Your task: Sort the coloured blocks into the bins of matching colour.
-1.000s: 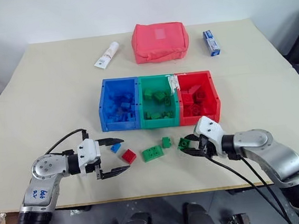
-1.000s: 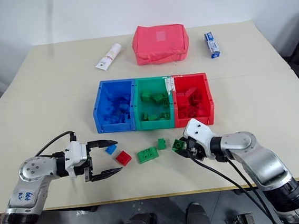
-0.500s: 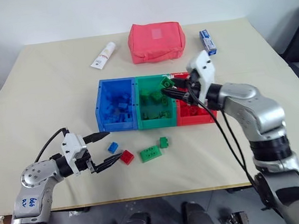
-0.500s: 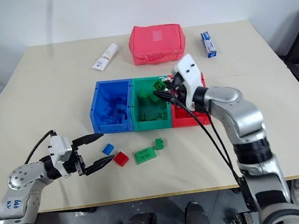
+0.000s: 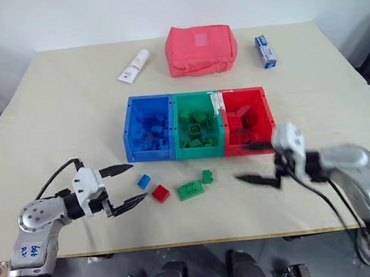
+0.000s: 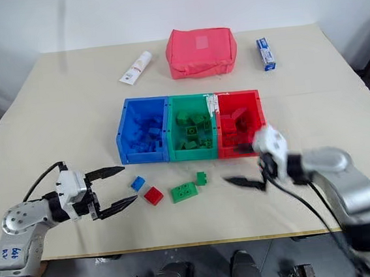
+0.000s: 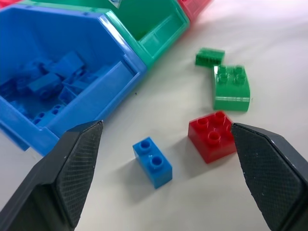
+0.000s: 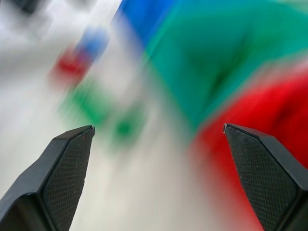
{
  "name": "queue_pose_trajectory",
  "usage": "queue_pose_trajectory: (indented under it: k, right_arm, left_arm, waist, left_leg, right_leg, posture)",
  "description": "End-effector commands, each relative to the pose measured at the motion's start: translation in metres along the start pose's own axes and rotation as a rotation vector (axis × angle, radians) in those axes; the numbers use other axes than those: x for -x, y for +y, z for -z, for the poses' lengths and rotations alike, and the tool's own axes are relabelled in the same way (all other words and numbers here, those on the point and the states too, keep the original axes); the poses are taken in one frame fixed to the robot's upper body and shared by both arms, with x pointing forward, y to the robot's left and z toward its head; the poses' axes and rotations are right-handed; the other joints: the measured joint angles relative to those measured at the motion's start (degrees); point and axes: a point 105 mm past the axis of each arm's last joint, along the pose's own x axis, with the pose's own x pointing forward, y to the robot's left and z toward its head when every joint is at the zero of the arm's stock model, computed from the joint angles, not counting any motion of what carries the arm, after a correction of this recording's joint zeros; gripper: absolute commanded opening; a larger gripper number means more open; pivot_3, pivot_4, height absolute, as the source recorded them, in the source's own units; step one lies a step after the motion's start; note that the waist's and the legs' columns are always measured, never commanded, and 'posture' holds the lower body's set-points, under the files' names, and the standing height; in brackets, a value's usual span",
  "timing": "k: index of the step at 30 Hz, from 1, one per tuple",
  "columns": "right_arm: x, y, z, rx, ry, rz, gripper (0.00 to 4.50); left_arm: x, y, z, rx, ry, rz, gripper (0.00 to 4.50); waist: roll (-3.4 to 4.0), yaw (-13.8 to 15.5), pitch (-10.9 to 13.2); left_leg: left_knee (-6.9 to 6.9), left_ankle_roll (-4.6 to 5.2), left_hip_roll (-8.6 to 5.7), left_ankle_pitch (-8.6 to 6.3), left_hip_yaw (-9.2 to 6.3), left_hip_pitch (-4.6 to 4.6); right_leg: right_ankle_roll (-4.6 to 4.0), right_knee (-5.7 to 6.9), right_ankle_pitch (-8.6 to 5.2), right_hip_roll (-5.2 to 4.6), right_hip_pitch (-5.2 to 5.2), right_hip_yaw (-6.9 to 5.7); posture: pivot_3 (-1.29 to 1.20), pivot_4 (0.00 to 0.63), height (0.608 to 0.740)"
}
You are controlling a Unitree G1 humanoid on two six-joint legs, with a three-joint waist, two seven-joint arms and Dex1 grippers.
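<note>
Left-eye view: right pincer (image 5: 254, 163) swings back wide and empty, its green block dropped into the green bin (image 5: 200, 152). Left pincer (image 5: 126, 183), wide, faces four loose blocks (image 5: 177, 184) in front of the blue and green bins.

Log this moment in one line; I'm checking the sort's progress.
left gripper: open, near blue block | right gripper: open, empty | loose on table: blue block, red block, two green blocks
</note>
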Motion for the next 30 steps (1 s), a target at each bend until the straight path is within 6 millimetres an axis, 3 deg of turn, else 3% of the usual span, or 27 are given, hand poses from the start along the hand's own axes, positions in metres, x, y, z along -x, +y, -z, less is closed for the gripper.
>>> queue_pose_trajectory:
  k: [1, 3, 7, 14, 19, 21, 26, 30]
  right_arm:
    - [0.028, 0.005, -0.004, 0.090, -0.016, 0.037, 4.48]
    - [0.033, 0.004, 0.006, 0.112, 0.020, 0.057, 4.48]
    - [0.027, 0.000, 0.007, 0.119, 0.007, 0.067, 4.48]
    - [-0.048, 0.017, -0.011, 0.068, -0.030, -0.152, 4.48]
    - [-0.096, 0.015, -0.012, 0.067, -0.017, -0.185, 4.48]
    - [-0.109, 0.010, -0.009, 0.091, 0.009, -0.174, 4.48]
    - [-0.120, 0.003, -0.006, 0.096, 0.035, -0.165, 4.48]
    - [-0.119, 0.003, -0.004, 0.101, 0.048, -0.187, 3.51]
  left_arm:
    - [-0.008, -0.010, -0.005, -0.068, -0.019, 0.117, 4.50]
    - [-0.011, -0.011, -0.003, -0.074, -0.017, 0.143, 4.50]
    - [-0.014, -0.007, -0.002, -0.076, -0.022, 0.147, 4.50]
    - [-0.011, -0.004, 0.000, -0.070, -0.013, 0.138, 4.50]
    - [-0.005, -0.006, -0.002, -0.067, -0.004, 0.122, 4.50]
    - [-0.003, -0.009, -0.003, -0.066, 0.001, 0.117, 4.50]
    - [0.002, -0.014, -0.005, -0.059, 0.010, 0.105, 4.50]
    - [0.003, -0.014, -0.006, -0.056, 0.012, 0.087, 4.50]
  waist:
    - [0.00, -0.46, 0.00]
    - [0.00, -0.83, 0.00]
    - [0.00, -1.05, 0.00]
    - [0.00, -1.11, 0.00]
    - [0.00, -1.06, 0.00]
    - [0.00, -1.07, 0.00]
    - [0.00, -1.04, 0.00]
    - [0.01, -1.07, -0.01]
  left_leg:
    - [0.04, 0.01, 0.02, 0.00, 0.11, 0.04]
    - [0.06, 0.01, 0.08, 0.01, 0.25, 0.34]
    - [0.04, -0.08, 0.40, -0.03, 0.34, 0.66]
    - [0.02, -0.31, 0.76, -0.19, 0.33, 0.59]
    - [0.08, -0.30, 0.72, -0.19, 0.30, 0.30]
    - [0.09, -0.30, 0.70, -0.19, 0.31, 0.28]
    - [0.09, -0.30, 0.69, -0.19, 0.31, 0.23]
    - [0.12, -0.32, 0.72, -0.18, 0.32, 0.24]
  right_leg:
    - [0.07, -0.03, 0.05, -0.03, 0.03, 0.00]
    - [0.13, -0.06, 0.09, -0.03, 0.28, -0.02]
    - [0.16, -0.23, 0.11, 0.22, 0.57, -0.05]
    - [-0.06, -0.25, 0.10, 0.53, 0.39, -0.09]
    - [-0.27, -0.18, 0.21, 0.52, 0.12, -0.11]
    - [-0.28, -0.16, 0.22, 0.52, 0.10, -0.10]
    - [-0.30, -0.11, 0.23, 0.52, 0.02, -0.10]
    - [-0.33, -0.03, 0.22, 0.55, 0.00, -0.10]
  posture:
    - [0.00, 0.150, 0.740]
    - [0.00, 0.150, 0.740]
    - [0.00, 0.150, 0.740]
    - [0.00, 0.150, 0.740]
    - [0.00, 0.150, 0.740]
    - [0.00, 0.150, 0.740]
    - [0.00, 0.150, 0.740]
    - [0.00, 0.150, 0.740]
